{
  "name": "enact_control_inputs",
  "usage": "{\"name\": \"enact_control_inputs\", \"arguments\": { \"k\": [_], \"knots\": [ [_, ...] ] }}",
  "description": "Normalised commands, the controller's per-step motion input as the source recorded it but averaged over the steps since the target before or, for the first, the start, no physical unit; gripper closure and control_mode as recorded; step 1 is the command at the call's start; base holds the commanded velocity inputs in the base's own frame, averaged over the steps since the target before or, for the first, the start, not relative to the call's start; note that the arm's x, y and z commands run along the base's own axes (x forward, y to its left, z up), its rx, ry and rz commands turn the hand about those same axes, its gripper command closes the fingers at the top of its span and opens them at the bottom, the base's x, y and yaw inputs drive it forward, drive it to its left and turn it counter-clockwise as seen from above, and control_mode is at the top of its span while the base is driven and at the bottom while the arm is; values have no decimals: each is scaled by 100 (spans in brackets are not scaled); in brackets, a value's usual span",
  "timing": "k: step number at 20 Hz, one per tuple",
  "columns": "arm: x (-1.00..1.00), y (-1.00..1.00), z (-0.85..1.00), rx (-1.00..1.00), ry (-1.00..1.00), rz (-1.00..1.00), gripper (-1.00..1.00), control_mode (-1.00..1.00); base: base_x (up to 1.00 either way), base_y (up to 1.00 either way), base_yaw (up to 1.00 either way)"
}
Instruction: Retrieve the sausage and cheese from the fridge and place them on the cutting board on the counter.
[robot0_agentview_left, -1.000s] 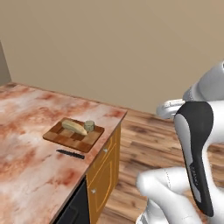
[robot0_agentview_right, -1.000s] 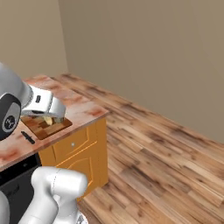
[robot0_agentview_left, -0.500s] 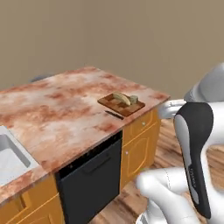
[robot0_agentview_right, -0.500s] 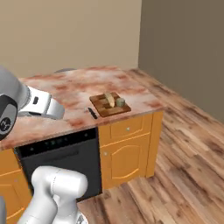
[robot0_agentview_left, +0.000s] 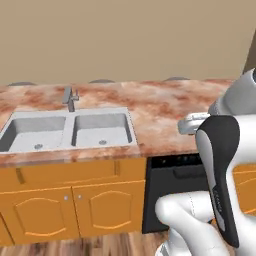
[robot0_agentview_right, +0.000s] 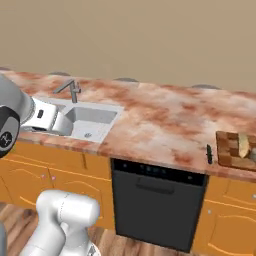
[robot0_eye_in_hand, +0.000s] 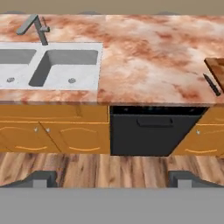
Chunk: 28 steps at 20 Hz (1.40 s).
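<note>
The reddish marbled surface (robot0_agentview_right: 165, 112) runs across the orange cabinets, with a black dishwasher (robot0_agentview_right: 157, 205) set under its front edge. Near the right end of the surface, close to the front edge, lies the cutting board (robot0_agentview_right: 231, 148), and on it rests a pale tan piece — the sausage; beside it lies a small round piece, likely the cheese, cut by the frame edge. A slim black knife (robot0_agentview_right: 209, 153) lies on the surface just beside the board's left edge, apart from it. Toward the left end a grey double sink (robot0_agentview_left: 70, 130) is sunk into the surface, with a faucet (robot0_agentview_left: 70, 98) standing at its back edge. The gripper (robot0_eye_in_hand: 112, 177) hangs out in front of the cabinets, facing the dishwasher — its jaws are spread wide and hold nothing, the two dark fingertips (robot0_eye_in_hand: 40, 178) standing well apart at the bottom of the hand view above the wooden floor (robot0_eye_in_hand: 105, 168).
</note>
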Motion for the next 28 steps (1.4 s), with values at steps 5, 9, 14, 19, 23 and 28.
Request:
{"name": "enact_control_inputs", "arguments": {
  "k": [5, 9, 14, 19, 23, 28],
  "knots": [
    [0, 0, 0, 0, 0, 0, -100, 100, -69, 24, 100],
    [0, 0, 0, 0, 0, 0, -100, 100, -87, 39, 91],
    [0, 0, 0, 0, 0, 0, -100, 100, -86, 51, 86],
    [0, 0, 0, 0, 0, 0, -100, 100, 24, 97, 59],
    [0, 0, 0, 0, 0, 0, -100, 100, 77, 95, 49],
    [0, 0, 0, 0, 0, 0, -100, 100, 100, 19, 63]
  ]
}}
